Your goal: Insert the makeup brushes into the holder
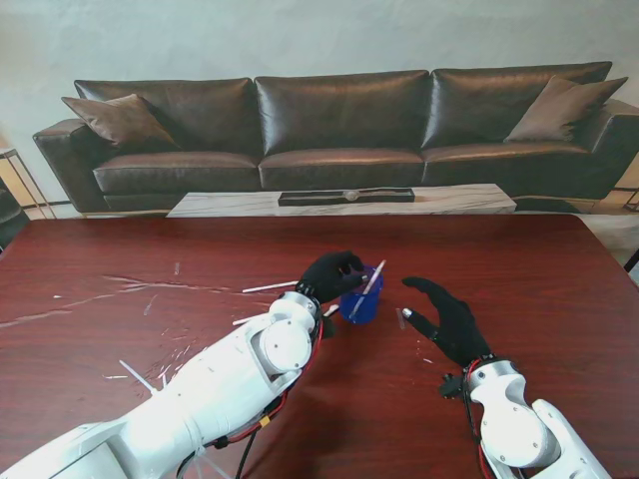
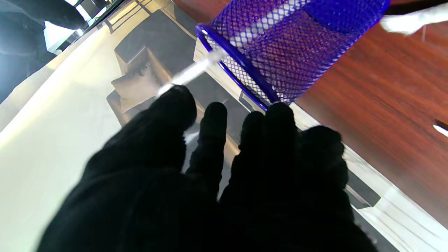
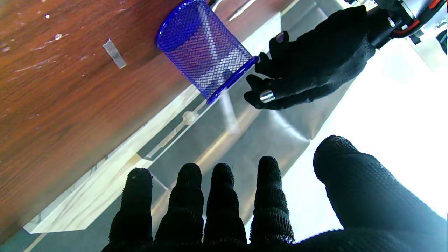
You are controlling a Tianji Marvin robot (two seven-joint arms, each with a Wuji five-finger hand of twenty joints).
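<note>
Standing near the middle of the counter (image 1: pixel 559 259) was one blue mesh holder (image 1: pixel 361 297), with one white brush (image 1: pixel 367 288) leaning out of its rim. Three more brushes lay loose to its left, the nearest (image 1: pixel 270 287) just beyond the left hand (image 1: pixel 332 275). That hand hovered against the holder, fingers loosely spread, gripping nothing. The right hand (image 1: pixel 447 319) hung open and empty, with bare counter between it and the holder.
</note>
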